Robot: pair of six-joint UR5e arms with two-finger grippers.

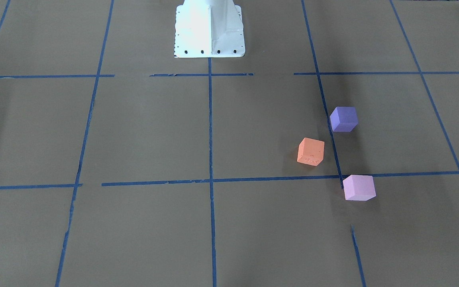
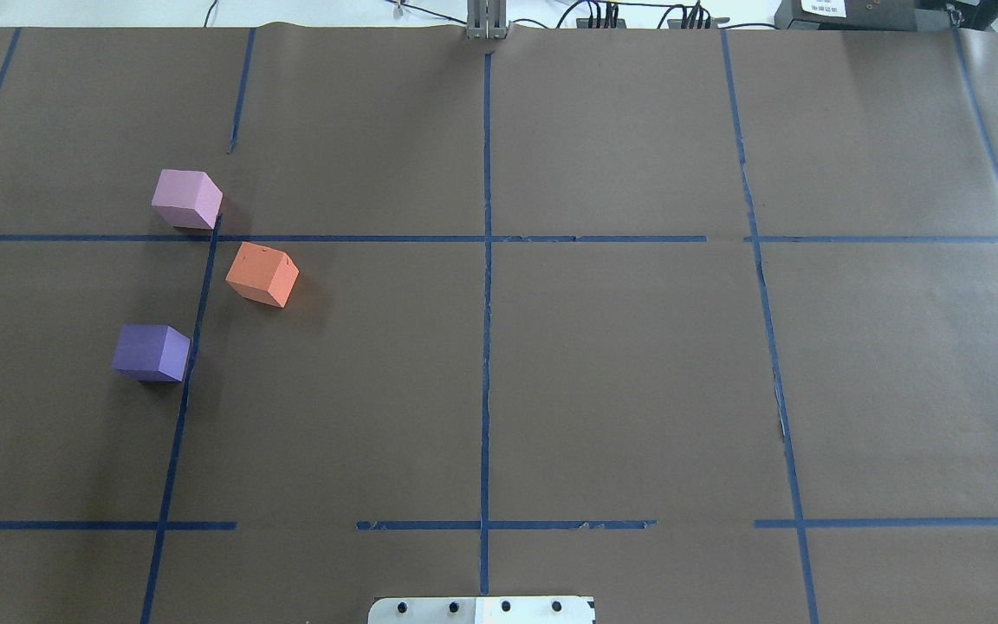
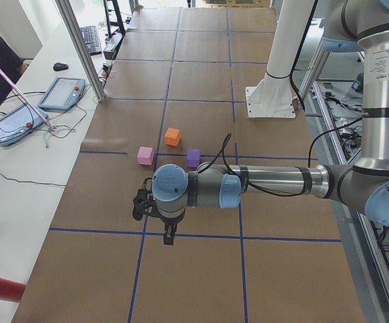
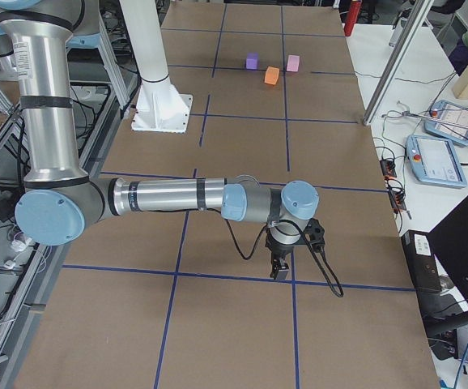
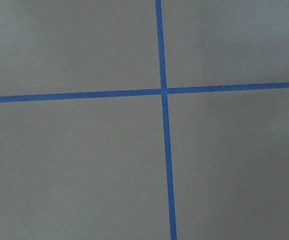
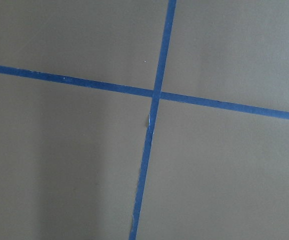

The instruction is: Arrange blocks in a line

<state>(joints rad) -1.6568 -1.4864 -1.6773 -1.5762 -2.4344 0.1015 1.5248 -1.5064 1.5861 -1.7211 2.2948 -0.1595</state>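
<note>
Orange block [image 2: 262, 275], purple block [image 2: 151, 353] and pink block [image 2: 187, 198] sit apart left of the desk's [image 2: 638, 364] middle. Left fingers [image 3: 170, 236], right fingers [image 4: 280, 271]: can't tell if clenched.

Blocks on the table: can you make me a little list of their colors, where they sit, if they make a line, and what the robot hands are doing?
Count: three, all on the table
Pink block: one end of the group, by a blue tape crossing
Orange block: in between, nudged toward the table's middle
Purple block: other end, beside a tape line
Touching: none
In a line: not yet
Left gripper: away from the blocks, open or shut unclear
Right gripper: far down the table, open or shut unclear
</note>
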